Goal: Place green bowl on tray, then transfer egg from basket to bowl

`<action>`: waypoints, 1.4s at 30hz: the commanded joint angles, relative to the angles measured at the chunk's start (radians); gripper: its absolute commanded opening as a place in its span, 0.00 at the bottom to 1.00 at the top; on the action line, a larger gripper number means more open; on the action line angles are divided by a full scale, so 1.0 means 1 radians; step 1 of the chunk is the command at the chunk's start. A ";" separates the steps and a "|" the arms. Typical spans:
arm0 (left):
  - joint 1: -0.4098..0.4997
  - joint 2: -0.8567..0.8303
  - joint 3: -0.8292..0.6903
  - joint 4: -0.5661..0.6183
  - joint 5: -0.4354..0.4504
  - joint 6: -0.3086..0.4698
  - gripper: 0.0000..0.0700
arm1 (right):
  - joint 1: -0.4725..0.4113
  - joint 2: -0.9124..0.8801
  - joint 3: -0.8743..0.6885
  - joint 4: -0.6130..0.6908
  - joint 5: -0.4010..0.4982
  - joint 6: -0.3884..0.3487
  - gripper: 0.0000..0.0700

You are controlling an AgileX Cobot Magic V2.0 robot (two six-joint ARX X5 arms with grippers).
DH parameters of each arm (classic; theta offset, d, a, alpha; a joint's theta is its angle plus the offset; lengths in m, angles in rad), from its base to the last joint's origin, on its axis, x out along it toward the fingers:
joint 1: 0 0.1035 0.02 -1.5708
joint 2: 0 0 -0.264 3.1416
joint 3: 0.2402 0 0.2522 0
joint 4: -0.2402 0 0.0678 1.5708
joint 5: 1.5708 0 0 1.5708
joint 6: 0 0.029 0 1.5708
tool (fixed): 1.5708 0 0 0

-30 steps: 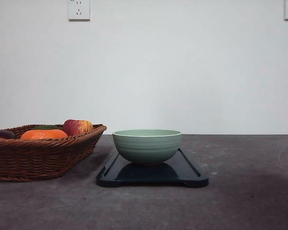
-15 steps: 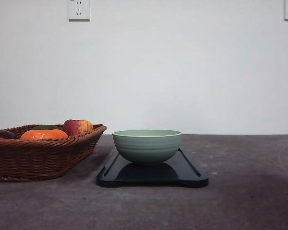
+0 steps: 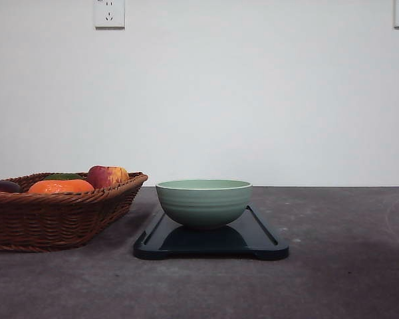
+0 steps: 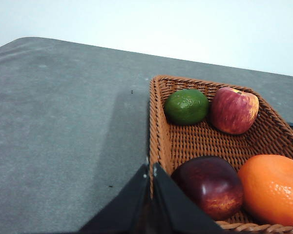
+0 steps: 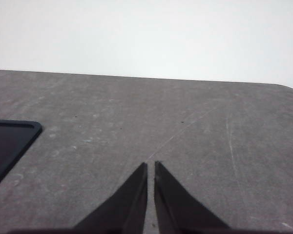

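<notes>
The green bowl [image 3: 203, 203] at the centre of the front view is pale sage with faint horizontal ribs and a lighter rim. Under it, the tray [image 3: 266, 244] is a glossy blue-black that carries a dim greenish reflection of the bowl. At the left edge, the basket [image 3: 53, 219] is reddish-brown wicker with a braided rim. In the left wrist view it holds a dark green lime [image 4: 186, 107], a red apple [image 4: 233, 110] streaked with yellow, a deep maroon fruit [image 4: 209, 185] with an orange-red blush, and a bright orange [image 4: 273, 189]. The table [image 3: 346, 279] is mottled dark grey, the wall [image 3: 253, 93] plain off-white with white sockets [image 3: 109, 13]. Both pairs of gripper fingers [image 5: 132, 200] are black.
</notes>
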 commanded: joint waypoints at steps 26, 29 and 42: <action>0.001 -0.001 -0.019 0.011 -0.004 -0.001 0.00 | 0.002 0.001 -0.004 0.008 0.000 0.010 0.03; 0.001 -0.001 -0.019 0.011 -0.004 -0.001 0.00 | 0.002 0.001 -0.004 0.008 0.000 0.010 0.03; 0.001 -0.001 -0.019 0.011 -0.004 -0.001 0.00 | 0.002 0.001 -0.004 0.008 0.000 0.010 0.03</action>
